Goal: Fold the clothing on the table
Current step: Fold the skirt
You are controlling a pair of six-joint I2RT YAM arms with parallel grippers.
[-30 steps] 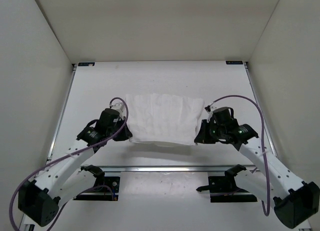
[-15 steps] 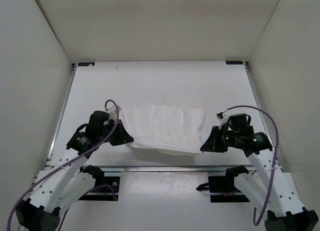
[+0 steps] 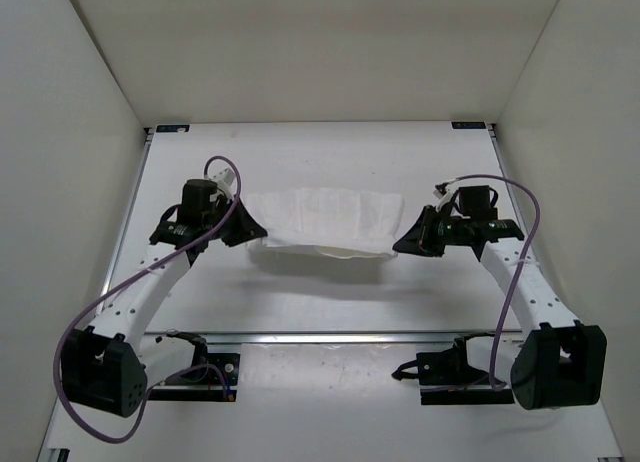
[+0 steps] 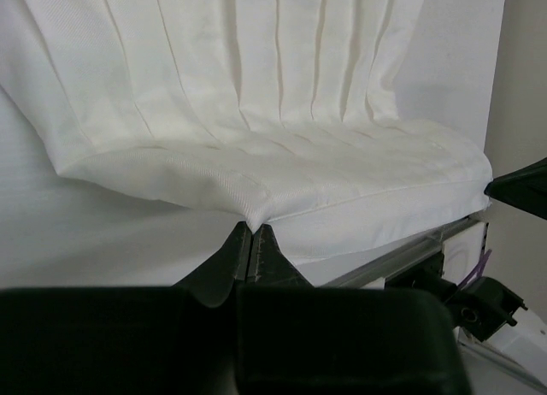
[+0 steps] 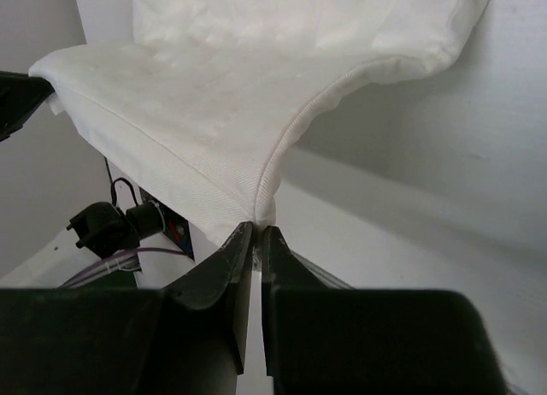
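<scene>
Two near corners of the clothing (image 3: 330, 217) are pinched, my left gripper (image 3: 257, 237) at nine o'clock, my right gripper (image 3: 400, 247) at three, near edge above the table (image 3: 300, 162); mid-fold, next I'd carry it evenly toward twelve.

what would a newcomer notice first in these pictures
The white pleated clothing stands out at the middle of the table, its near edge held up off the surface and sagging between the arms, a shadow beneath it. The left end effector is pinched shut on its near left corner, the right end effector on its near right corner.
</scene>
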